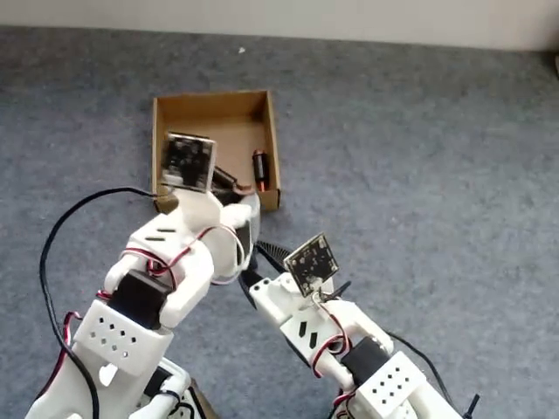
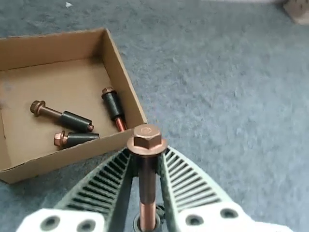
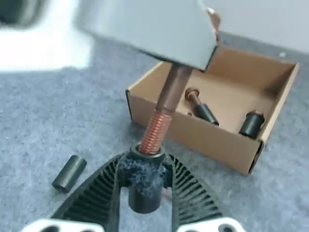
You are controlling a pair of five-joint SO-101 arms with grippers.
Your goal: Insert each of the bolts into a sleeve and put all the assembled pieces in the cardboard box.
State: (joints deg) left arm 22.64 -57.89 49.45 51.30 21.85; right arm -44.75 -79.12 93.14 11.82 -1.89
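Mating bolt (image 2: 147, 141) with sleeve (image 3: 143, 195): left gripper (image 2: 147, 159) jaws clamped on the shank, right gripper (image 3: 143, 169) jaws clamped on the sleeve, mouth-up so the thread enters, just near of the cardboard box (image 2: 123, 77) holding three assembled pieces (image 2: 63, 118); spare sleeve (image 3: 70, 173) loose on carpet

A grey, carpet-like bench (image 1: 437, 131) spreads under everything. A pale wall (image 1: 349, 16) borders its far edge, and a small white speck (image 1: 242, 51) lies near that edge.
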